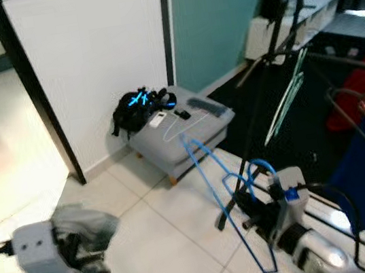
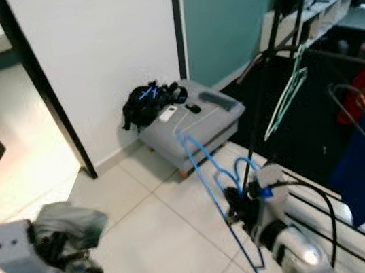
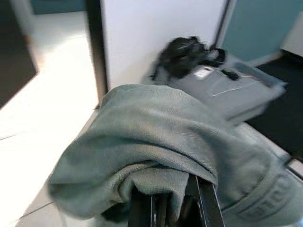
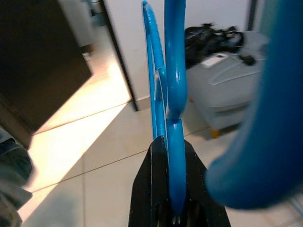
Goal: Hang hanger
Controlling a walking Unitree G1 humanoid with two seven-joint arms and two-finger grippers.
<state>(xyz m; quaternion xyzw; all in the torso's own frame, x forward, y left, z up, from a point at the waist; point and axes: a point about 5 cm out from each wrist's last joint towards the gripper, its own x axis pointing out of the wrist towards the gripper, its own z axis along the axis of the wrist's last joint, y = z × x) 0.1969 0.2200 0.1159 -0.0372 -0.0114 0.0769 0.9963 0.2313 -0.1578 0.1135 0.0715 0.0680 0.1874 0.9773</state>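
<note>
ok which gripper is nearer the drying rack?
Right. The right gripper, shut on the blue hanger, sits beside the drying rack; the left gripper, holding a grey cloth, is across the floor.

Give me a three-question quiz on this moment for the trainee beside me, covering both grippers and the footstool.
1. True or false: the right gripper is shut on the blue plastic hanger.
2. What does the left gripper hold? A) a grey-green folded cloth B) a white remote C) a black bag
3. Fill in: the black bag lies on the grey padded ______ by the white wall.

Key: 1 true; 2 A; 3 footstool.
</note>
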